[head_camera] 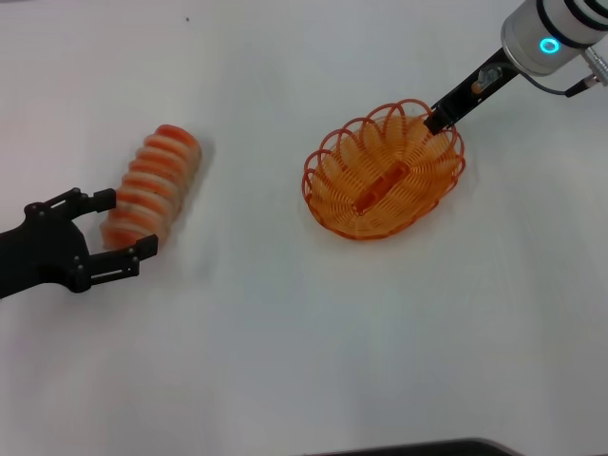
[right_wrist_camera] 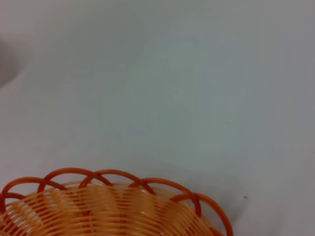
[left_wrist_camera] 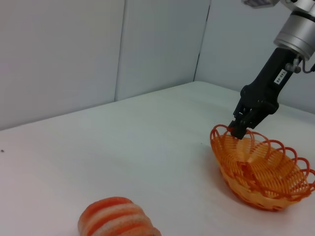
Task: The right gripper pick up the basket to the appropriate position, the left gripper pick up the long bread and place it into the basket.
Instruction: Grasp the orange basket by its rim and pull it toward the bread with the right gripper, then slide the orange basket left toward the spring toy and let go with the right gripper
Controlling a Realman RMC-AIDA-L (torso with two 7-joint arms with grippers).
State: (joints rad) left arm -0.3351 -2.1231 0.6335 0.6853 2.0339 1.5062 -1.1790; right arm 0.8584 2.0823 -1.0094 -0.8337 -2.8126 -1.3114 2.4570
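While right claw (head_camera: 439,122) closes on basket (head_camera: 332,171) rim | left claw (head_camera: 122,231) open at long bread (head_camera: 152,185)

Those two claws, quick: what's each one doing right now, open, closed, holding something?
Left gripper: open, fingers either side of the long bread's near end, not gripping.
Right gripper: still closing on the basket, at its far rim.

The head view looks steeply down on the white table (head_camera: 285,361) from above. The left wrist view sits low near the table's left edge, facing across to the basket (left_wrist_camera: 261,172). The right wrist view hangs close over the basket rim.
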